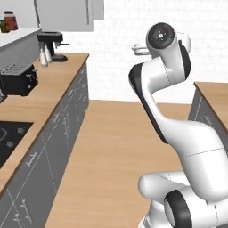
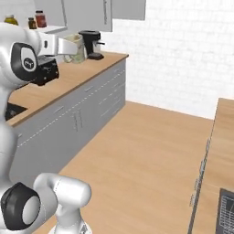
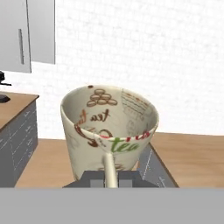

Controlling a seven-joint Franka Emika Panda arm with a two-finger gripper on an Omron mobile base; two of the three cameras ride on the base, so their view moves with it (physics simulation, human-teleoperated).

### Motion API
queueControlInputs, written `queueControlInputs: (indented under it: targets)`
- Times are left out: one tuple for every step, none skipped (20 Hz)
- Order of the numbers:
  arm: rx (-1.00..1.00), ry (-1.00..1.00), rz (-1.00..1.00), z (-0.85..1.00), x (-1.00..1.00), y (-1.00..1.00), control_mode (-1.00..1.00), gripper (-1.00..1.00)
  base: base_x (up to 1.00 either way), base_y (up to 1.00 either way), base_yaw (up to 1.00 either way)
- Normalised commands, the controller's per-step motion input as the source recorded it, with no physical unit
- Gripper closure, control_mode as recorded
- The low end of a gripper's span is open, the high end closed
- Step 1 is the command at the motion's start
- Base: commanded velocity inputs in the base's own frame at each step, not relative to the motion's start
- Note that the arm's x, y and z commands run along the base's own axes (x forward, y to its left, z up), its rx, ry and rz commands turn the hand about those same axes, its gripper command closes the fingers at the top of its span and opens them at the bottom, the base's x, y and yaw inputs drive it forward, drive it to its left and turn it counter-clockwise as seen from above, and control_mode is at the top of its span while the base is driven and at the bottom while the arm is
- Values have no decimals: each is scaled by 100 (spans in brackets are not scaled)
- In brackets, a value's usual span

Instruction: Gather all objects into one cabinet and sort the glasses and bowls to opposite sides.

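Observation:
A pale beige patterned tumbler (image 3: 109, 127) with "tea" lettering is held upright, high above the floor, its mouth tipped toward the hand camera. My gripper (image 3: 109, 174) is shut on its handle, both fingers outside the wall. From the right base view the tumbler (image 2: 77, 48) hangs at the end of my gripper (image 2: 64, 45), out over the aisle well above the left counter's height. The grey-doored wall cabinet (image 3: 28, 35) with its slim bar handle is up at the left, doors closed. The bowls and the other glass are out of view.
A long wooden counter (image 1: 49, 89) on the left carries a black coffee machine (image 1: 52, 44), white shakers (image 1: 44, 57), a black toaster (image 1: 18, 79) and a stove top (image 1: 9, 138). Jars (image 1: 10, 21) stand on a high shelf. A second counter (image 1: 213, 98) lies right; a wooden-floored aisle runs between.

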Motion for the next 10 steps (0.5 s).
queueControlInputs:
  targets:
    - [0, 0, 0, 0, 0, 0, 100, 100, 100, -58, 17]
    - [0, 0, 0, 0, 0, 0, 100, 100, 100, -69, 14]
    - [0, 0, 0, 0, 0, 0, 100, 100, 100, -76, 13]
    - [0, 0, 0, 0, 0, 0, 100, 100, 100, -75, 13]
    - [0, 0, 0, 0, 0, 0, 100, 100, 100, -72, 13]
    - [0, 0, 0, 0, 0, 0, 100, 100, 100, -71, 14]
    - [0, 0, 0, 0, 0, 0, 100, 100, 100, -71, 14]
    - [0, 0, 0, 0, 0, 0, 100, 100, 93, -73, 14]
    - [0, 0, 0, 0, 0, 0, 100, 100, 84, -76, 13]
    - [0, 0, 0, 0, 0, 0, 100, 100, 81, -75, 12]
